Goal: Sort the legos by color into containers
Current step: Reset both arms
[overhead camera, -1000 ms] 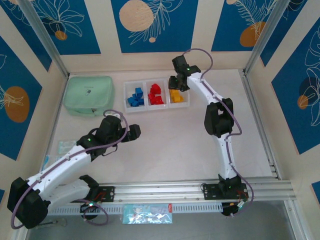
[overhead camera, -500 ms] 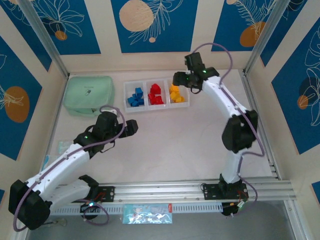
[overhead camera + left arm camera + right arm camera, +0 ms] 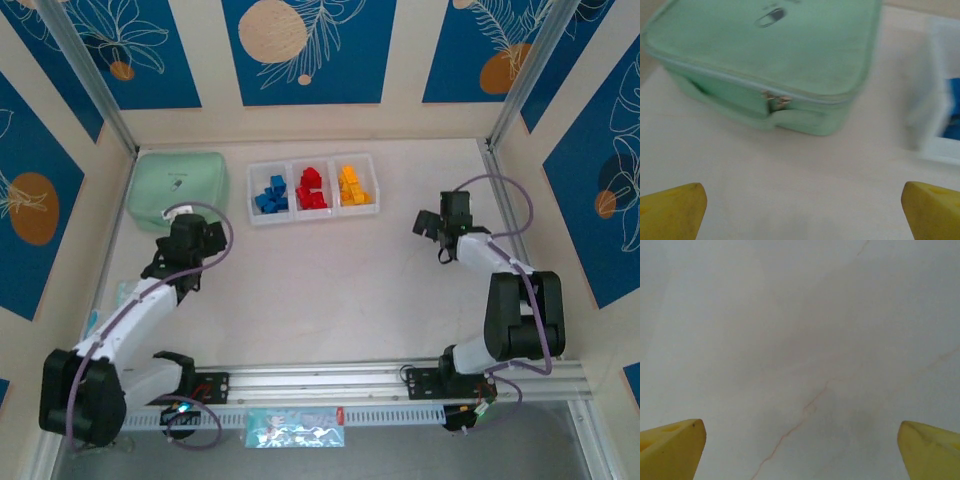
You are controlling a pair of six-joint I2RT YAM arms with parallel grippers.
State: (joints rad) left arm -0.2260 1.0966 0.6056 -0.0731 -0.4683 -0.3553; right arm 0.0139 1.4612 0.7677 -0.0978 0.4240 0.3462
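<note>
Top external: legos (image 3: 312, 190) lie colour-grouped in bins (image 3: 292, 170); sorting looks finished, so my left gripper (image 3: 800, 210) and right gripper (image 3: 800, 450) gape wide, holding nothing.

Non-task items on the table (image 3: 330, 285)
Mint-green zippered pouch (image 3: 178, 190) lies flat at the far left; a blue-printed packet (image 3: 295, 428), possibly plastic, lies just nearside of the aluminium rail (image 3: 370, 380).

Blue, red, yellow legos (image 3: 311, 189) sorted in three joined white containers (image 3: 312, 166).
</note>
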